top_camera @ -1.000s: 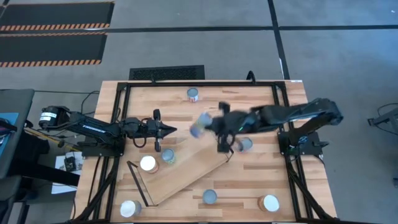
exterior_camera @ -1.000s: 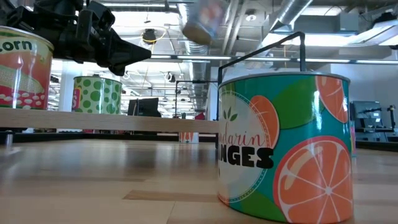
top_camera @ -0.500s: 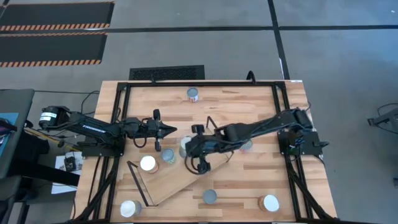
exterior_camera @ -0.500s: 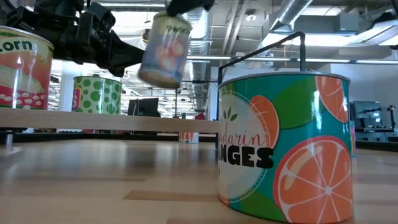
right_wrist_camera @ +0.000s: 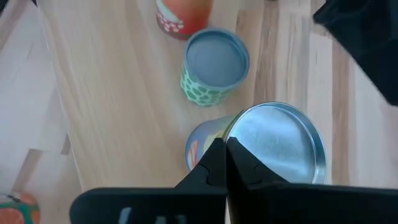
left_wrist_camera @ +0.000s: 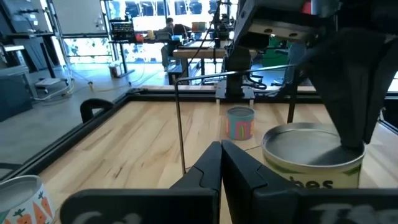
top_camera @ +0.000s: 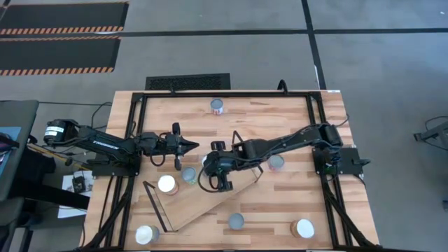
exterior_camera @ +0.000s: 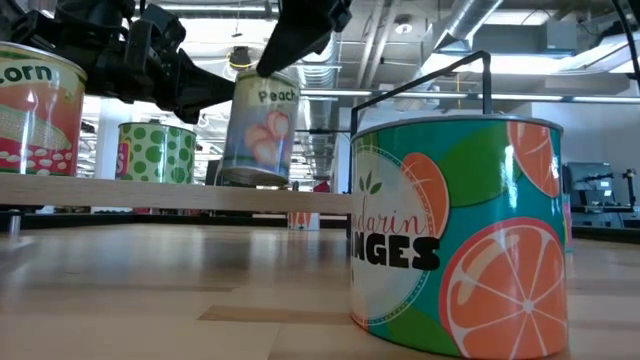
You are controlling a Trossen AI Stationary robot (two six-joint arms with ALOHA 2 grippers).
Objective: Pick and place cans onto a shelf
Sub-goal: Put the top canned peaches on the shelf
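Observation:
My right gripper (top_camera: 210,165) reaches in from the table's right and is shut on a peach-labelled can (exterior_camera: 258,128) with a silver top (right_wrist_camera: 277,146). The can hangs just over the light-wood shelf (top_camera: 203,199); whether its base touches the board, I cannot tell. Two more cans stand on the shelf, a green-dotted one (right_wrist_camera: 214,68) and a white-topped one (top_camera: 166,184). My left gripper (top_camera: 192,145) waits shut and level by the shelf's far side, touching nothing. My right gripper pinches the rim of the can's top (right_wrist_camera: 231,134) at one side between its two fingers. The fingers (exterior_camera: 300,35) slant down onto it from the table's right. The can hangs below them, nearly upright, low over the shelf board (exterior_camera: 180,193).
The shelf has black wire frames at both ends (top_camera: 155,206) (top_camera: 245,150). Loose cans stand on the table: one at the far edge (top_camera: 217,106), one under the right arm (top_camera: 276,162), and three near the front (top_camera: 236,222) (top_camera: 304,228) (top_camera: 145,234). A mandarin-orange can (exterior_camera: 460,235) fills the low view.
My right gripper has carried the can toward the table's left and down, from high over the shelf's right end to just above the board, slowing at the end. The can has swung from tilted to nearly upright. The fingers stayed shut on it.

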